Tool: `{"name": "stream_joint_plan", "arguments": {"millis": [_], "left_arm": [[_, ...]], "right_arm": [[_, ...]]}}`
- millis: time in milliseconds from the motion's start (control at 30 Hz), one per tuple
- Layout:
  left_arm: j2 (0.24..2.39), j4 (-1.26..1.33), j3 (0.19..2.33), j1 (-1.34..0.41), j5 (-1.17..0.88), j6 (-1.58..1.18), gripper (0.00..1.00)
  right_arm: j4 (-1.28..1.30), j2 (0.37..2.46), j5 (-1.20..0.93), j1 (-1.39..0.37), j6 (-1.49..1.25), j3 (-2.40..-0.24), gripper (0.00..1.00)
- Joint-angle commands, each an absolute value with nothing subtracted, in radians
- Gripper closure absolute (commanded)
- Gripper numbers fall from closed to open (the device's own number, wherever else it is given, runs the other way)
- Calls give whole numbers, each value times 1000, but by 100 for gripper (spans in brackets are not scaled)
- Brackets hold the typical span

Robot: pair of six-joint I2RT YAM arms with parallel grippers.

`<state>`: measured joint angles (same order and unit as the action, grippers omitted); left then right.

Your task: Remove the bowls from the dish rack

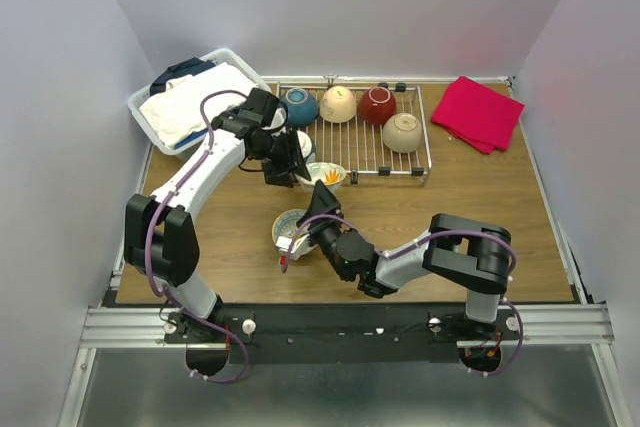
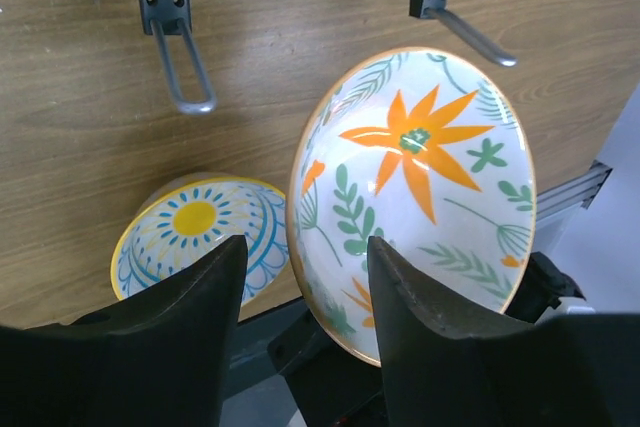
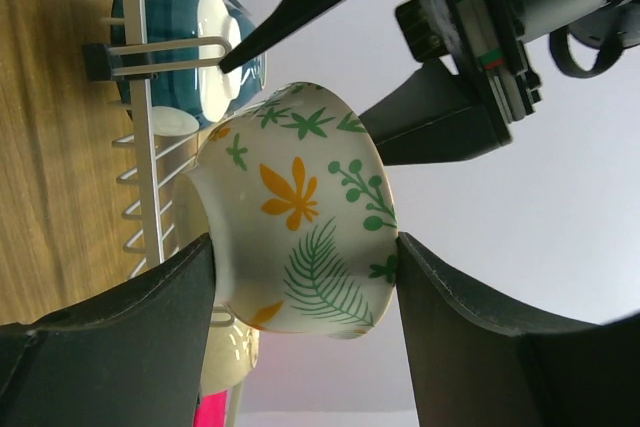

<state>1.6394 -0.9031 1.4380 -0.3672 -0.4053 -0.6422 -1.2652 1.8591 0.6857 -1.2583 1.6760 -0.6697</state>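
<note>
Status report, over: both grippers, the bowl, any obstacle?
Right gripper seems shut on floral bowl, tilted near dish rack front edge. Left gripper open, astride its rim. Blue-yellow bowl on table close by.

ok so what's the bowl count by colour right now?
teal bowl: 1
cream bowl: 1
dark red bowl: 1
beige bowl: 1
orange-green floral bowl: 1
blue-and-yellow patterned bowl: 1
white bowl, mostly hidden, so less sure: 1
Total: 7
</note>
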Motion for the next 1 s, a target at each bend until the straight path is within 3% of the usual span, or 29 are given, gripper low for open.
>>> {"name": "stream_joint_plan", "arguments": {"millis": [0,133,167,267,300,533,633,967], "left_arm": [[1651,-894,1407,-379,-462,-627,50],[1646,-894,1405,-380,-469,-626,71],[1644,-896,1407,-382,-469,-626,83],[1638,-894,1410,-382,-477,-624,100],[1635,-896,1413,-382,-479,-624,100],[1608,-888,1474,-379,-445,-637,100],[1603,-888,1520,-371,-414,-638,100],[1577,-868,1631,-296,-198,-569,100]], "right_arm": [[-1646,1870,681,-1276,1704,-701,50],[-1655,1867,678,-1281,1712,-698,50],[-1657,1864,678,-1281,1712,-699,50],[-1663,1862,678,-1282,1720,-700,50],[-1666,1862,680,-1282,1721,-696,49],[-1648,1841,716,-1298,1707,-680,9],[-1637,1825,742,-1302,1684,-667,1],[-1426,1683,848,-1319,1493,-618,0]]}}
